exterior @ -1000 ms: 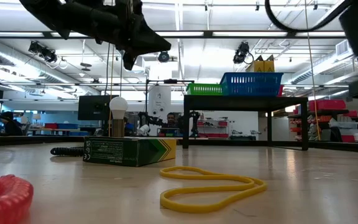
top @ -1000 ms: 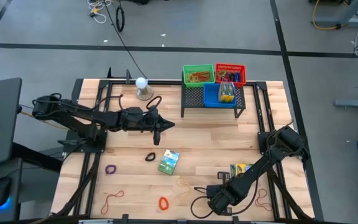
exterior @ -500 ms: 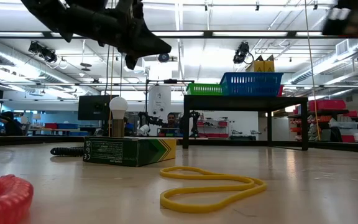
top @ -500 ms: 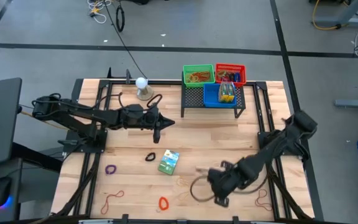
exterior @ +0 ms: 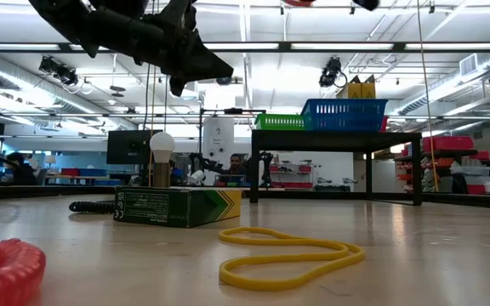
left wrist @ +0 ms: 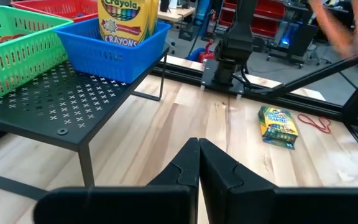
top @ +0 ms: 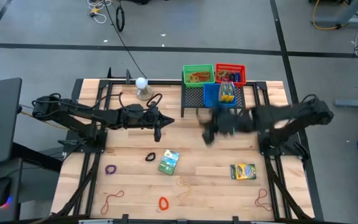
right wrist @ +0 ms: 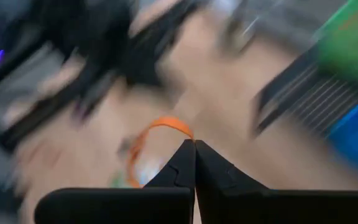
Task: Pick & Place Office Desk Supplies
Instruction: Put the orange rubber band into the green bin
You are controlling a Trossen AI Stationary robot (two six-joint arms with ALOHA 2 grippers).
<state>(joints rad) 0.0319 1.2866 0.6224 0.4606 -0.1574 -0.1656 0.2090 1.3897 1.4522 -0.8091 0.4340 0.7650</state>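
Swinging up from the table's near edge, the right gripper [top: 208, 135] had crossed to just in front of the black mesh rack [top: 194, 99], its 2 dark fingers pressed together on a thin orange rubber band [right wrist: 157, 134] whose loop dangled from the tips. The left gripper [top: 156, 129] had scarcely shifted; it hung above the table's middle with its fingers closed on nothing. On the rack, the green plastic basket [top: 198, 74] already held rubber bands, the red basket [top: 230, 73] some small items, and the blue basket [top: 220, 94] crayon boxes. Much remained on the wooden table [top: 191, 143]: a flat green crayon box [top: 168, 162], a yellow-and-green crayon box [top: 242, 171], a black loop [top: 150, 157], a purple loop [top: 110, 168], a red coiled loop [top: 163, 203], a yellow rubber band [top: 184, 183] and 2 reddish bands [top: 112, 198] near the front corners. By that count, the sorting looked roughly half done.
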